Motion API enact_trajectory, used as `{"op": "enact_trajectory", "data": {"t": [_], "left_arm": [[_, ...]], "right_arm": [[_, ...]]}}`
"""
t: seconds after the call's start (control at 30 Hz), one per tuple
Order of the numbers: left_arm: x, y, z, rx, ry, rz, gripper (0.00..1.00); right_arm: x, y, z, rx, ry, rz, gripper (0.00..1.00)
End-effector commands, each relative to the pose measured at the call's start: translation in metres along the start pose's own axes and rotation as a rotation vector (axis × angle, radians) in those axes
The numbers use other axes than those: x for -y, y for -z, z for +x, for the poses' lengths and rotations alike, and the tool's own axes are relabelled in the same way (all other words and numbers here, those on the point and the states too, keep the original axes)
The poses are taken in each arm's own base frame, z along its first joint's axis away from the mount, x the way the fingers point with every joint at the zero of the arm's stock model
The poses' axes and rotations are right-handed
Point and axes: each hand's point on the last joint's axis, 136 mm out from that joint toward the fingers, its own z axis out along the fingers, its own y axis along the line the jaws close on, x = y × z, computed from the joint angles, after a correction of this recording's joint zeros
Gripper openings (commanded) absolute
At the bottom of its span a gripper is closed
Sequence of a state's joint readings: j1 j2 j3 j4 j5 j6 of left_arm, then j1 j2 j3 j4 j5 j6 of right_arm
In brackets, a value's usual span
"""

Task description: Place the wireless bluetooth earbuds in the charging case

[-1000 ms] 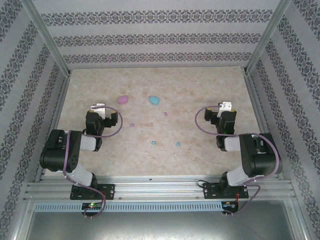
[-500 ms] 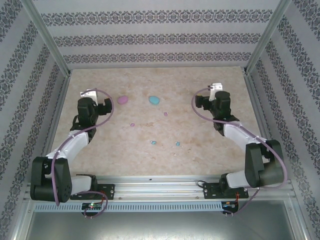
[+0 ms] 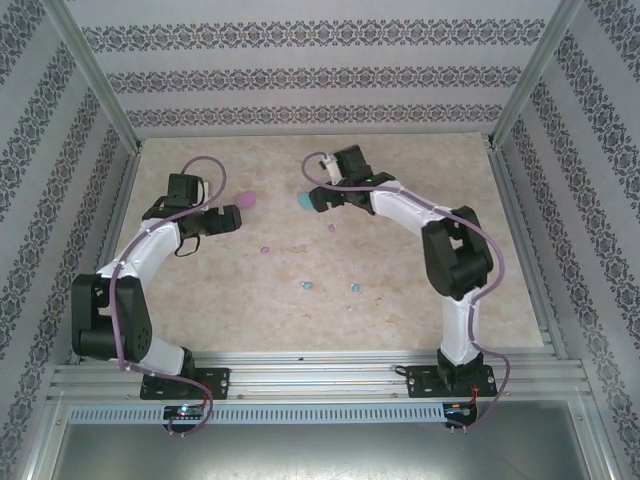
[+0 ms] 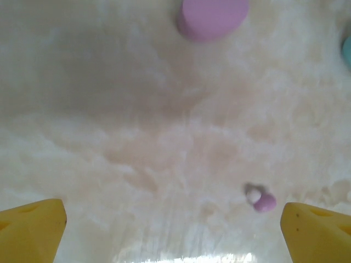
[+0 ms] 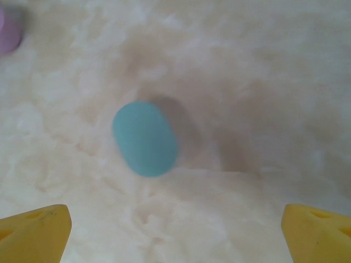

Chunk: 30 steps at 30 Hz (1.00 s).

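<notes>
Two egg-shaped charging cases lie shut at the back of the table: a pink one (image 3: 245, 200) (image 4: 211, 16) and a light blue one (image 3: 305, 202) (image 5: 145, 138). Several tiny earbuds are scattered nearer: pink ones (image 3: 265, 249) (image 3: 331, 227) and blue ones (image 3: 307, 285) (image 3: 355, 288). My left gripper (image 3: 226, 215) (image 4: 173, 233) hovers open just left of the pink case, with a pink earbud (image 4: 262, 200) close to its right fingertip (image 4: 318, 233). My right gripper (image 3: 320, 194) (image 5: 175, 233) is open over the blue case, nothing between its yellow fingers (image 5: 33, 233).
The marbled tabletop (image 3: 420, 300) is fenced by patterned walls and metal posts (image 3: 95, 80). The right arm (image 3: 455, 250) reaches across from the right side. The blue case's edge (image 4: 347, 49) and the pink case's edge (image 5: 8, 27) peek into the opposite wrist views.
Both arms have unfolded from beside their bases and reached toward the back. The left gripper swung right toward the pink case; the right gripper swept left to the blue case.
</notes>
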<state>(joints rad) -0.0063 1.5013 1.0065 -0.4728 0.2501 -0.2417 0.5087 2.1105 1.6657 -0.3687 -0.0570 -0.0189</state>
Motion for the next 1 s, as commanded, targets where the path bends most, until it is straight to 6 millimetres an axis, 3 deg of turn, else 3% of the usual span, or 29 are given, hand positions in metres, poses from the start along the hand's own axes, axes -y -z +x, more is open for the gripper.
{"op": "enact_trajectory", "data": {"t": [0.0,0.3,0.53,0.73,0.83,0.97], "left_arm": [[0.005,0.002,0.022,-0.094,0.020,0.046,1.00],[0.025,0.003,0.021,-0.095,-0.021,0.159,0.99],[0.025,-0.007,0.018,-0.121,-0.042,0.166,0.99],[0.031,-0.010,0.016,-0.130,-0.006,0.196,0.97],[0.032,-0.010,0.015,-0.124,0.006,0.204,0.95],[0.036,-0.008,0.014,-0.130,0.019,0.218,0.92]], "right_arm": [[-0.016,-0.006,0.002,-0.121,0.049,-0.038,0.98],[-0.009,-0.040,-0.010,-0.232,0.074,-0.011,0.98],[-0.005,-0.063,-0.012,-0.241,0.108,-0.014,0.98],[-0.005,-0.073,0.000,-0.274,0.172,-0.037,0.97],[-0.007,-0.078,0.010,-0.305,0.192,-0.054,0.91],[-0.010,-0.081,0.021,-0.335,0.204,-0.081,0.74]]}}
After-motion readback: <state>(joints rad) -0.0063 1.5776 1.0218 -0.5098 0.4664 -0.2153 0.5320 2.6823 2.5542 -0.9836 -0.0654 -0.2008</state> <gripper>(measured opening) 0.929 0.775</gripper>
